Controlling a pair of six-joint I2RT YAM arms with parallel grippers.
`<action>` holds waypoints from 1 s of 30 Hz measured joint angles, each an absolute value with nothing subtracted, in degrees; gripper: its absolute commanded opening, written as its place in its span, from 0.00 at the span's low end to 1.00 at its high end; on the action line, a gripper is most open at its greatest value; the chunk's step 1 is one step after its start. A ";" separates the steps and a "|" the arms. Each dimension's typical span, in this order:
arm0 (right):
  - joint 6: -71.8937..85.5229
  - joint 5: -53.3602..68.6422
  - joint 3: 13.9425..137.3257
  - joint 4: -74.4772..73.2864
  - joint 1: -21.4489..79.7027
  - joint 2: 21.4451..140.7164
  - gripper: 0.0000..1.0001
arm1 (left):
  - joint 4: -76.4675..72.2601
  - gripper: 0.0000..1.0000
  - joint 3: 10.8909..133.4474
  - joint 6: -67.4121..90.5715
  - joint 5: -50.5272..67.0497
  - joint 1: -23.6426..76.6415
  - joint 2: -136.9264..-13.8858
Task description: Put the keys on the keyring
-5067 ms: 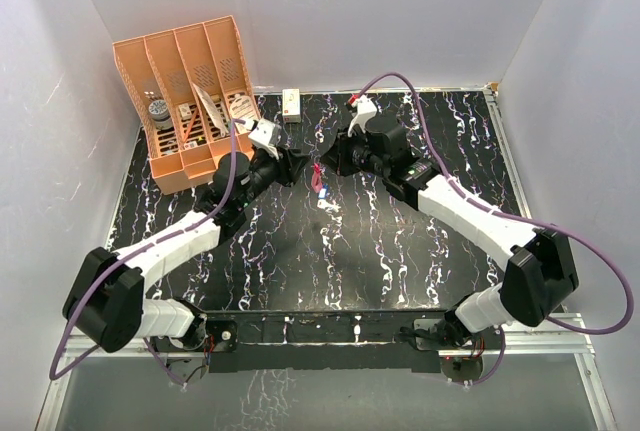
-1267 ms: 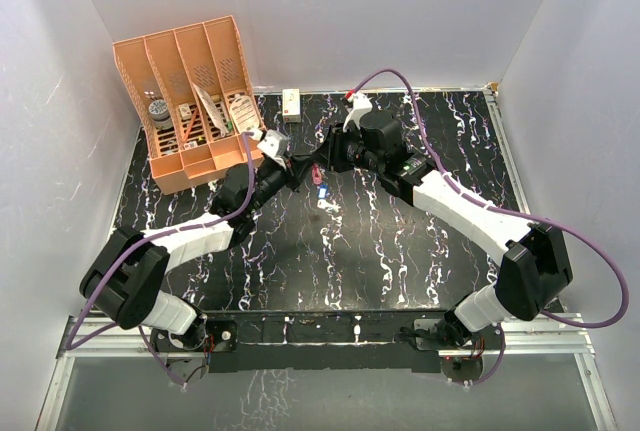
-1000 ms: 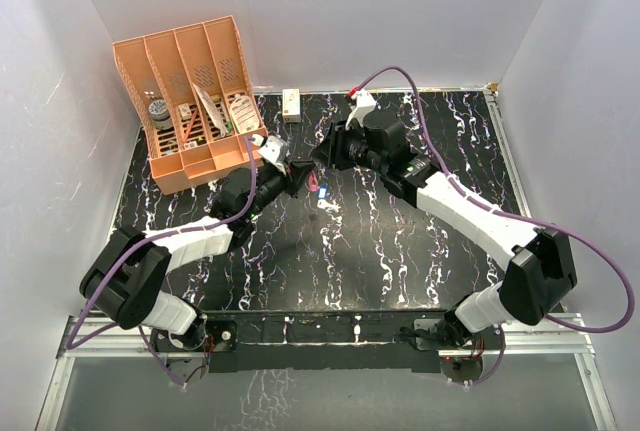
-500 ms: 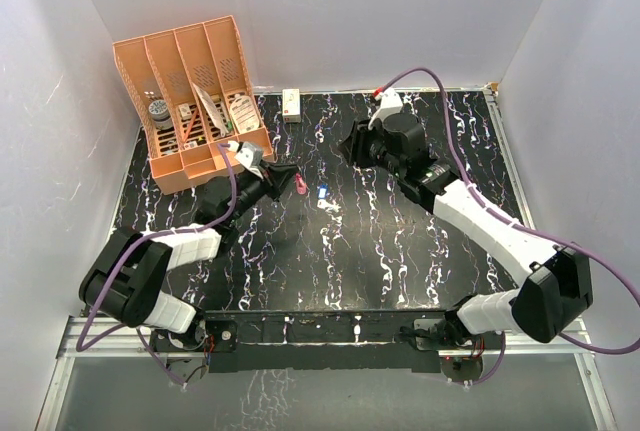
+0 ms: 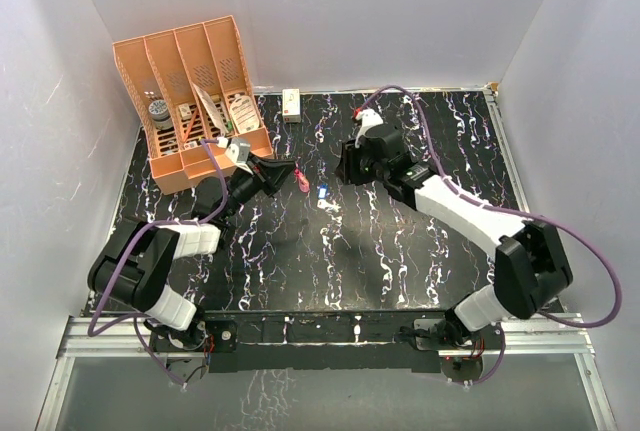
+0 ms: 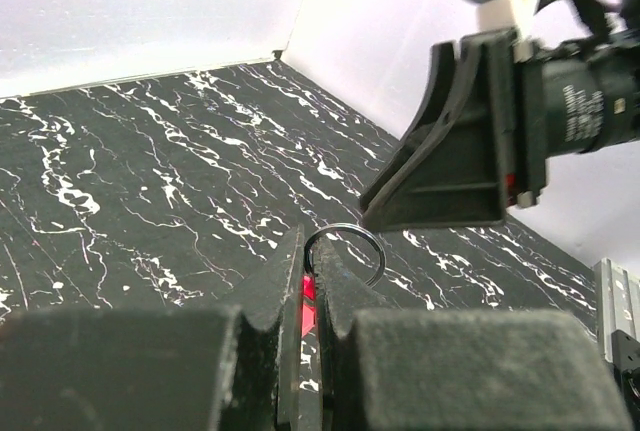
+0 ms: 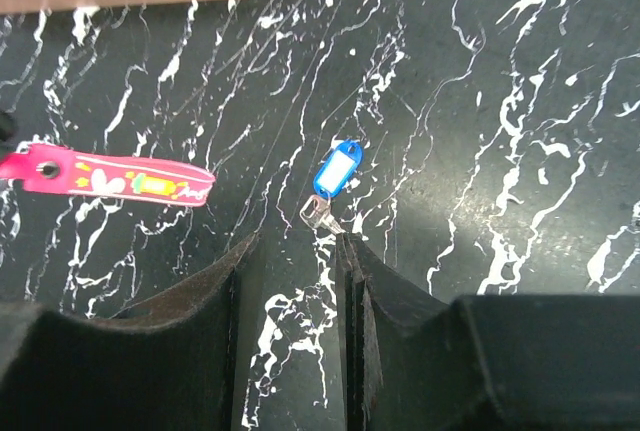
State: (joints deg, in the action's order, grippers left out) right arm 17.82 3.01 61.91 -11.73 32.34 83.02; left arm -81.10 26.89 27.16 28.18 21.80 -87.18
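Lying on the desk [image 5: 400, 261] about halfway back, roughly midway between the left and right edges, the keys [image 7: 334, 171] sit close together: a blue key tag and a pale silvery key. Just to their left is the keyring [image 7: 110, 179] — its pink-red strap is pinched at one end by the left gripper [image 6: 310, 256], with a thin metal loop poking past the fingertips. The right gripper [image 7: 297, 246] hovers over the keys, jaws slightly apart, holding nothing. An orange rack [image 5: 190, 81] stands in the far-left corner.
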 measured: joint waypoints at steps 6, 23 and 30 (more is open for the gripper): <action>17.69 6.68 61.91 -11.29 32.34 91.07 0.29 | -78.94 0.00 26.89 26.83 28.40 21.78 -85.19; 21.04 12.27 65.30 -8.47 32.34 106.00 0.29 | -74.02 0.00 26.33 23.53 28.29 21.71 -80.03; 22.02 12.43 65.47 -7.51 32.34 107.33 0.28 | -73.89 0.00 26.33 23.00 28.27 21.69 -78.96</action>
State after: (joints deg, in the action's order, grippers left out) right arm 22.02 12.43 65.47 -7.51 32.34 107.33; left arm -73.89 26.33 23.00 28.27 21.69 -78.96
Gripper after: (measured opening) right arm 0.283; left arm 0.022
